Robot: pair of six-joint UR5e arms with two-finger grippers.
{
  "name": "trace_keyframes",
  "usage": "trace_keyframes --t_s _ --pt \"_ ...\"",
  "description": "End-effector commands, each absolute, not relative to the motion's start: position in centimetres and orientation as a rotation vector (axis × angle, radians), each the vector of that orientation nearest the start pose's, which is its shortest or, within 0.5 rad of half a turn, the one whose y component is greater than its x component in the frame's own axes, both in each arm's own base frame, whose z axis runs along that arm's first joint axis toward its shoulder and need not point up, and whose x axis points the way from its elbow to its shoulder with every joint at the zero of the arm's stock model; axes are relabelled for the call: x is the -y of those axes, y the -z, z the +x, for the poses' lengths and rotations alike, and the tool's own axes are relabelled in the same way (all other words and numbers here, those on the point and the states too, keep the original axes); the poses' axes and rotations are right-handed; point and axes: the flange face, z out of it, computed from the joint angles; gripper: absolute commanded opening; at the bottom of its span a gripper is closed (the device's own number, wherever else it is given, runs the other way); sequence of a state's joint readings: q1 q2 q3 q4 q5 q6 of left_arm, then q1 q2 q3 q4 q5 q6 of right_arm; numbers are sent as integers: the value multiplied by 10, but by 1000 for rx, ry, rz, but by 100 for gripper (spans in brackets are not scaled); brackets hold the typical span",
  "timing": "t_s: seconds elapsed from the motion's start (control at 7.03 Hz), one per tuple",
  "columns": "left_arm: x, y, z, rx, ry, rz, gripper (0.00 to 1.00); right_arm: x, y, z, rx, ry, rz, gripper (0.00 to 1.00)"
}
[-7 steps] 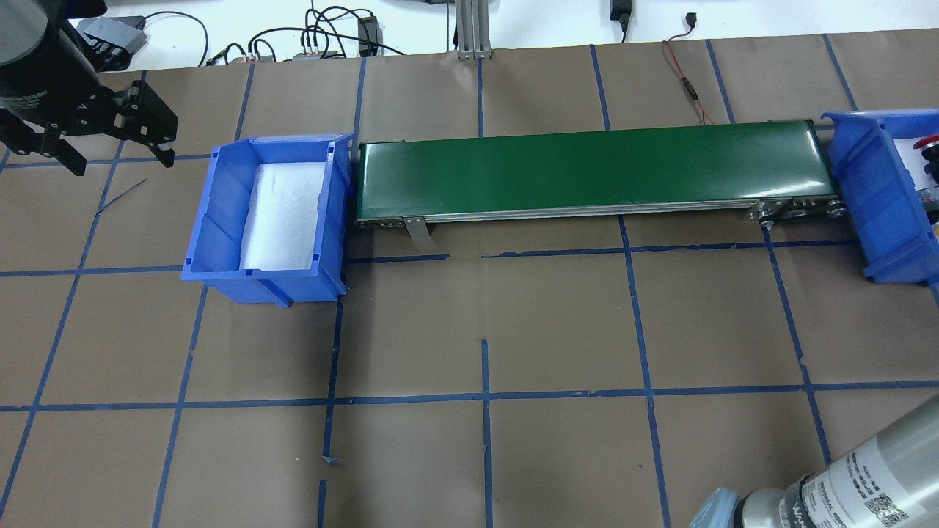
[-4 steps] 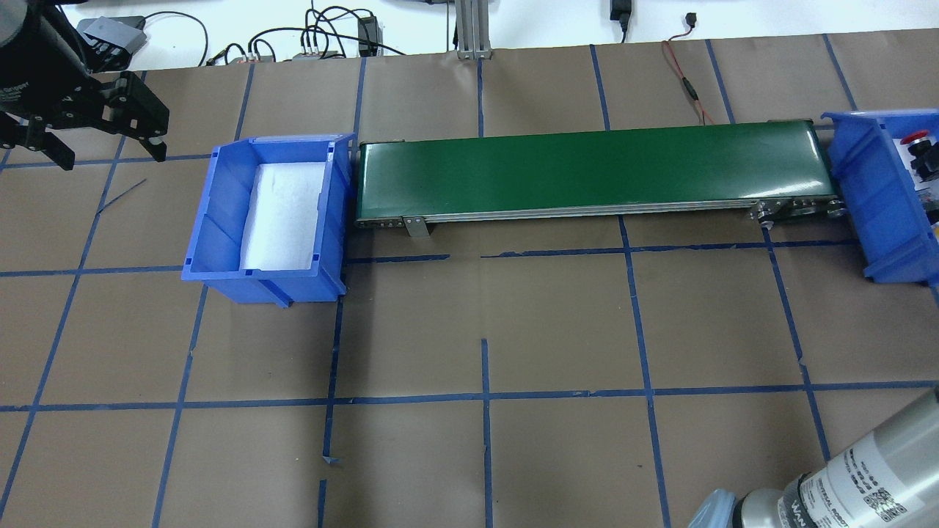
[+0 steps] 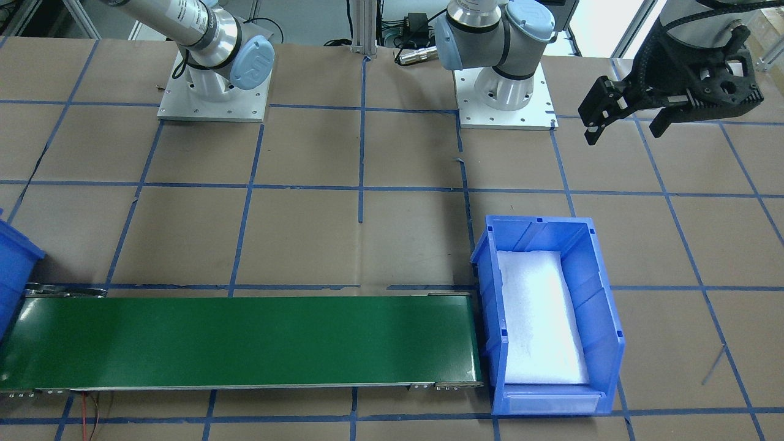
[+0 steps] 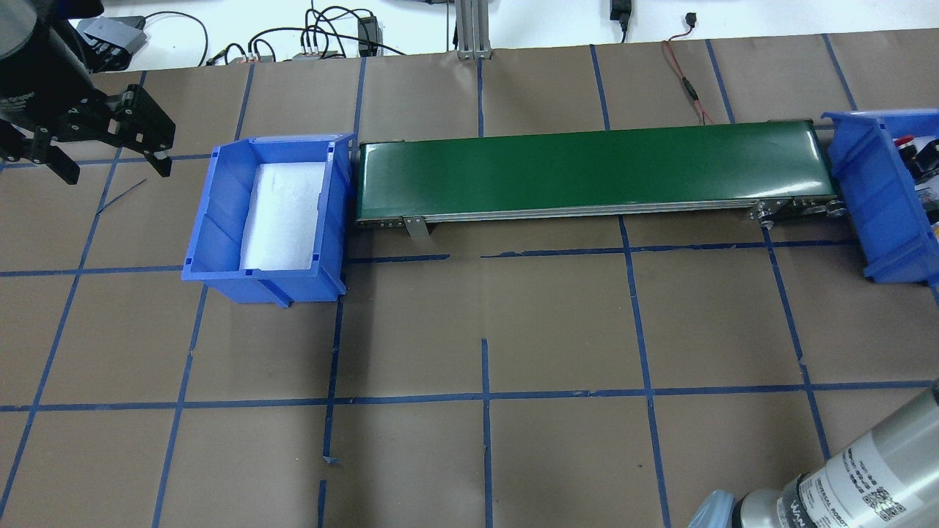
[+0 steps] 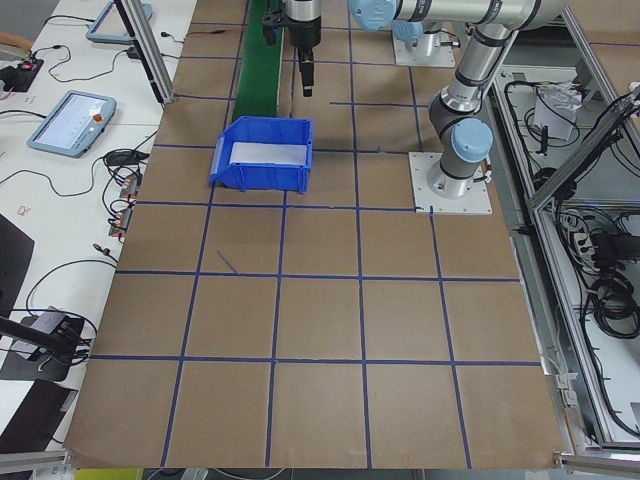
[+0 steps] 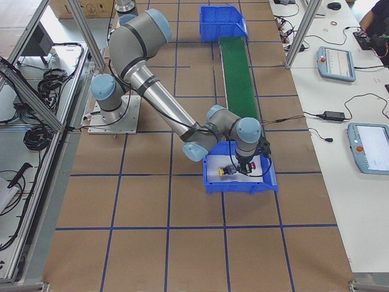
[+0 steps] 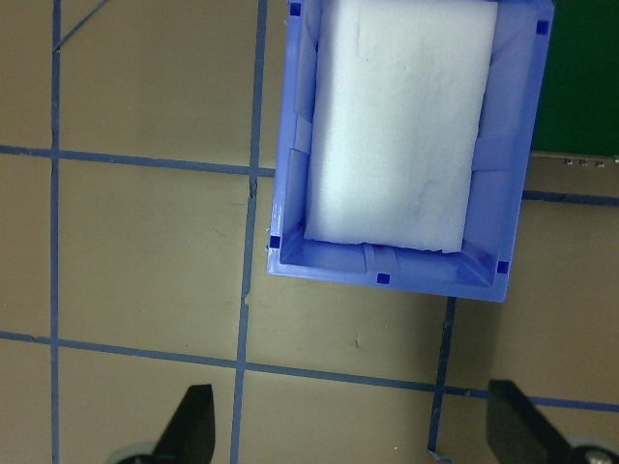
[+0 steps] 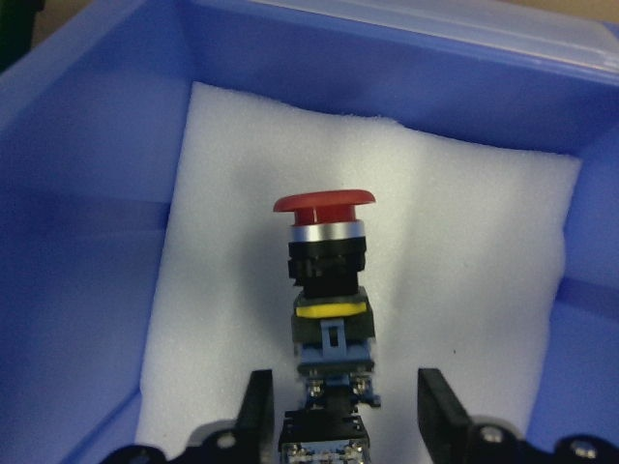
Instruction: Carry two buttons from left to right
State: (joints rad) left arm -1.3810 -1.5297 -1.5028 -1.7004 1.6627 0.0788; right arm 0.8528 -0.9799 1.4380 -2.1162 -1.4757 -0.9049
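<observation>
The red button [image 8: 324,253] lies on white foam in the right blue bin [image 8: 87,193], cap pointing away from the wrist camera. My right gripper [image 8: 343,387] is open, one finger on each side of the button's grey body with a gap on both sides. In the exterior right view the gripper [image 6: 248,167] is down in this bin [image 6: 240,185], with a red cap [image 6: 262,162] beside it and a small yellow-capped button [image 6: 223,172] on the foam. My left gripper [image 4: 116,173] is open and empty, in the air left of the left blue bin [image 4: 213,220], which holds only foam.
A green conveyor belt [image 4: 587,169] runs between the two bins and carries nothing. The left bin also shows in the left wrist view [image 7: 387,275] and the front view [image 3: 603,306]. Brown paper with blue tape lines covers the table. Cables lie along the far edge.
My left gripper drifted slightly while staying open beside the left bin. In the overhead view the red cap in the right bin moved a little leftward and the right forearm shifted.
</observation>
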Motion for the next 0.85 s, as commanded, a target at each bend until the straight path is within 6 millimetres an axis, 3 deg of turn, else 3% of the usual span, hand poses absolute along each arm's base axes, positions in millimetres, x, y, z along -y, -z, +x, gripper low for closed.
trace_keyframes --t_s 0.0,0.14,0.28,0.43,0.57,0.71 --pt "488 -517 -64 -3066 -79 -104 99 619 -250 -349 -3108 212 -296 99" --pt "485 -509 -102 -3065 -88 9 98 618 -263 -349 -3122 231 -263 100" --pt "483 -503 -128 -3063 -97 104 98 604 -322 -337 -3158 268 -230 100" --pt "479 -502 -131 -3063 -108 107 98 587 -361 -314 -3148 219 -187 100" --pt "487 -503 -105 -3091 -104 37 98 567 -399 -283 -3193 112 -136 100" --pt "491 -494 -110 -3189 -122 24 99 552 -431 -242 -3186 83 -64 100"
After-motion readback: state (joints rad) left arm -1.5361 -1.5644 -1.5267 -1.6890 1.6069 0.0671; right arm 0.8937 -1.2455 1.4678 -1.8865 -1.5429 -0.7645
